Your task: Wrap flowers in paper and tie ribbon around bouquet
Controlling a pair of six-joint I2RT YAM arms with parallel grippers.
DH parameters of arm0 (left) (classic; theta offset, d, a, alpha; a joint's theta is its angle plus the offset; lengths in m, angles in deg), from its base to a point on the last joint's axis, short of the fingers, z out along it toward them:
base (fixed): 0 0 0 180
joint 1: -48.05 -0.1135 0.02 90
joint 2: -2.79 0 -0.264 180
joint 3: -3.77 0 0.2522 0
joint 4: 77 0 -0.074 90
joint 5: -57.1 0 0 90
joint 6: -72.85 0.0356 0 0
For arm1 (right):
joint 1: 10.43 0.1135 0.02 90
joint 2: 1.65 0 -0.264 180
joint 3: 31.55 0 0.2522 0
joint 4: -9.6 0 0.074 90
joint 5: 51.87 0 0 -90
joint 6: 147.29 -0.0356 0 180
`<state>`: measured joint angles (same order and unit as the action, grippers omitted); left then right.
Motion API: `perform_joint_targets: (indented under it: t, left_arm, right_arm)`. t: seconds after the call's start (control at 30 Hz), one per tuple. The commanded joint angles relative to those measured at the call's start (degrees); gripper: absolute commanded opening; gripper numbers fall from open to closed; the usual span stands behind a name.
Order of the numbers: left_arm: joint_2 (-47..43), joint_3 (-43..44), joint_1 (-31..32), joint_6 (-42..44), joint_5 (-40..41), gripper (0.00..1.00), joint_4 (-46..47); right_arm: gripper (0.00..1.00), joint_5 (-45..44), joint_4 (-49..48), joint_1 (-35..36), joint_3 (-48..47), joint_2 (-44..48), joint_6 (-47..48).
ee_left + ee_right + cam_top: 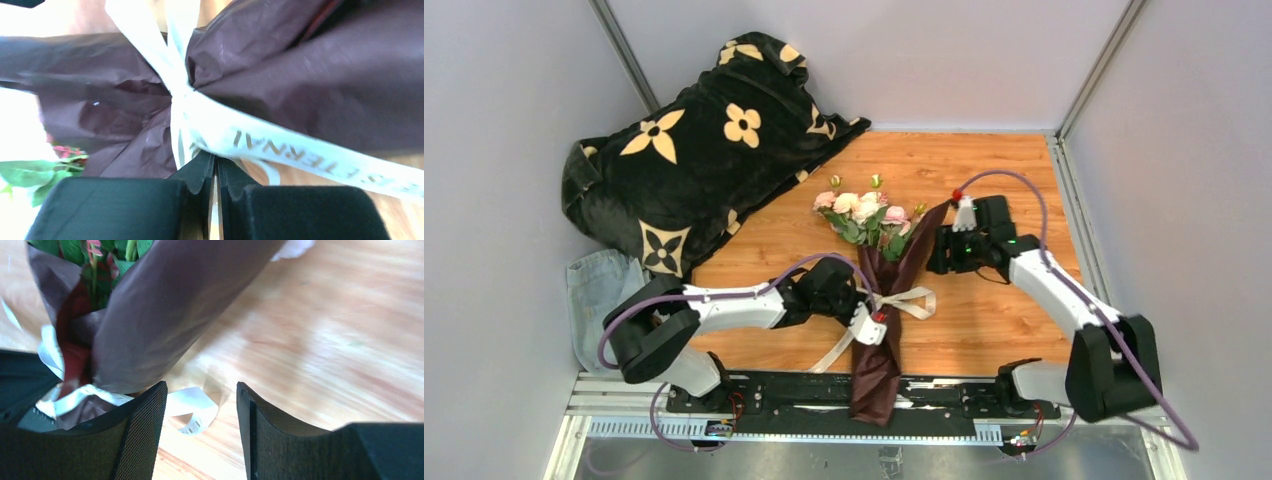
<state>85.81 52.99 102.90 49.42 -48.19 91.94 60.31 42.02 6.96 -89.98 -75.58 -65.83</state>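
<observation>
a brown wooden desk (1014, 330) holds it all. the bouquet (879, 375), pink and cream roses in a long dark maroon paper cone, lies in the middle of the desk with its flower heads at the far end. a flat cream ribbon (911, 300) is tied round its middle. the left end effector (871, 330) sits at the knot with its fingers almost together; i cannot tell if they pinch the ribbon. the right end effector (938, 250) is released, just beside the bouquet, holding nothing.

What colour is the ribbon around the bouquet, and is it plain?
Cream-white ribbon, not plain: pale gold printed lettering runs along it. Clearest in the left wrist view.
</observation>
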Motion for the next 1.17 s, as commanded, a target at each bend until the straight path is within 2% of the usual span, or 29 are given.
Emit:
perform_joint_targets:
  t: [0.0, 0.07, 0.1, 0.13, 0.17, 0.2, 0.23, 0.27, 0.3, 0.4, 0.43, 0.53, 0.6, 0.67, 0.7, 0.8, 0.9, 1.0, 1.13]
  left_arm:
    - [3.66, 7.4, 0.78, -7.41, -2.2, 0.1, 9.43]
    - [5.33, 9.01, 0.77, -6.87, -0.91, 0.13, 9.43]
    - [5.86, 8.94, 0.78, -4.35, 0.14, 0.18, 9.43]
    - [5.91, 8.49, 0.74, -2.11, 0.96, 0.27, 9.2]
    - [5.24, 7.75, 0.78, 0.17, 1.64, 0.42, 8.27]
    - [3.45, 7.05, 0.78, 2.48, 2.57, 0.62, 5.93]
    - [2.27, 6.35, 0.78, 4.12, 3.48, 0.72, 4.25]
    - [0.2, 5.88, 0.78, 4.35, 4.77, 0.94, 1.77]
    - [-2.21, 6.07, 0.74, 3.67, 6.4, 0.98, -1.31]
    - [-9.99, 12.29, 0.39, -0.51, 10.26, 1.0, -19.57]
    - [-13.01, 16.97, -0.83, -2.35, 10.64, 1.0, -29.91]
    - [-17.6, 27.39, -6.7, -8.29, 9.72, 1.0, -52.03]
    - [-19.15, 30.02, -11.93, -14.37, 12.95, 1.0, -60.19]
    - [-21.18, 27.16, -17.01, -20.71, 23.34, 1.0, -60.32]
    - [-22.1, 25.17, -19.7, -22.82, 26.01, 1.0, -59.79]
    - [-25.82, 19.28, -28.64, -26.54, 26.11, 1.0, -55.81]
    - [-30.7, 12.88, -33.84, -31.26, 24.95, 1.0, -44.6]
    - [-34.54, 6.36, -35.83, -37.26, 23.7, 1.0, -32.55]
    - [-36.22, 1.1, -36.29, -40.81, 23.43, 1.0, -28.53]
  right_arm:
    - [0.58, -2.75, 4.9, -7.37, -2.33, 6.37, 2.8]
    - [0.58, -2.04, 5.09, -8.44, -2.46, 7.22, 2.95]
    - [0.58, -1.21, 5.35, -8.57, -2.68, 7.36, 3.33]
    - [0.58, -0.76, 6.01, -8.59, -2.89, 7.39, 3.63]
    - [0.58, -0.72, 6.84, -8.63, -3.07, 7.44, 4.17]
    - [0.59, -0.84, 7.83, -8.83, -3.28, 7.69, 4.62]
    - [0.59, -1.08, 8.25, -9.09, -3.53, 8.19, 4.94]
    - [0.59, -1.3, 8.65, -9.54, -3.84, 8.72, 5.21]
    - [0.59, -1.38, 8.76, -10.28, -4.18, 9.38, 5.28]
    - [0.61, -1.83, 8.14, -13.43, -5.06, 11.45, 4.57]
    - [0.62, -2.41, 7.13, -14.98, -5.11, 12.19, 4.07]
    - [0.62, -5.46, 3.66, -17.74, -3.7, 14.06, 2.9]
    - [0.62, -8.29, 0.86, -18.85, -1.91, 15.5, 1.5]
    - [0.62, -12.81, -2.83, -18.84, 0.82, 17.63, -2.23]
    - [0.62, -15.88, -3.87, -18.8, 2.02, 18.42, -4.5]
    - [0.62, -21.85, -4.18, -18.89, 4.76, 20.51, -6.96]
    - [0.63, -29.07, -6.23, -18.88, 8.95, 22.56, -7.74]
    - [0.62, -31.24, -8.61, -18.89, 12.77, 24.27, -7.11]
    - [0.61, -30.14, -9.92, -18.88, 16.46, 29.51, -5.5]
